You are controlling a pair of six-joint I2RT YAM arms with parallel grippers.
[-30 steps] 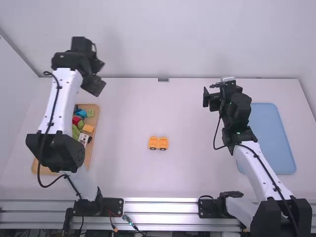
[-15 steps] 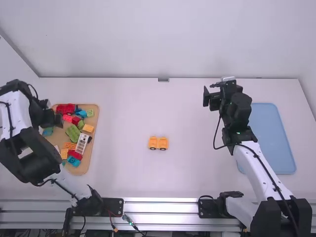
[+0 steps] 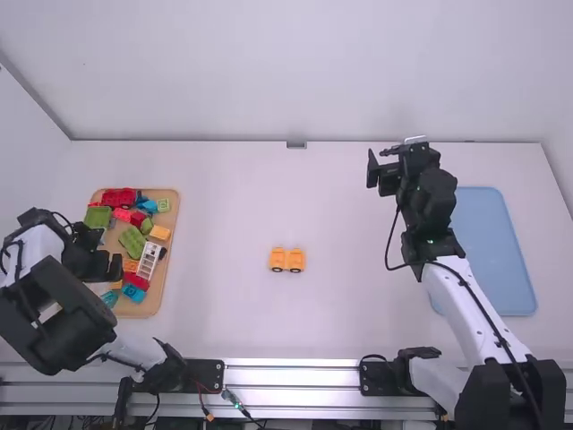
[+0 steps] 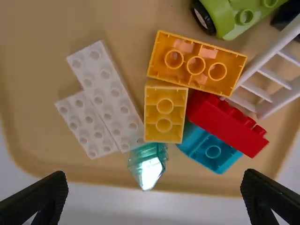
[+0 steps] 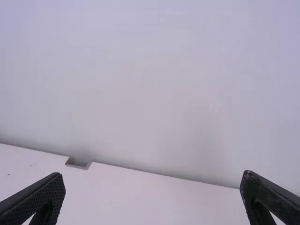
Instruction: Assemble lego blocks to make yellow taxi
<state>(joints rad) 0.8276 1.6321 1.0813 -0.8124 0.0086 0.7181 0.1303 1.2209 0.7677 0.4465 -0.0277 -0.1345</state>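
My left gripper is over the near left part of the wooden tray. In the left wrist view, my left gripper stands open with nothing between its fingers. Below it lie an orange brick, a yellow-orange brick, two white bricks, a red brick, a blue brick and a clear teal piece. A yellow-orange wheeled base sits mid-table. My right gripper is raised over the table's right side; in the right wrist view the right gripper is open and holds nothing.
The wooden tray at the left holds many loose bricks, among them a white ladder-like piece and green and red vehicle pieces. A blue tray lies at the right, beside the right arm.
The left arm has swung from far forward back to the left, and its gripper has come down toward the tray's near part. The right arm has barely shifted.
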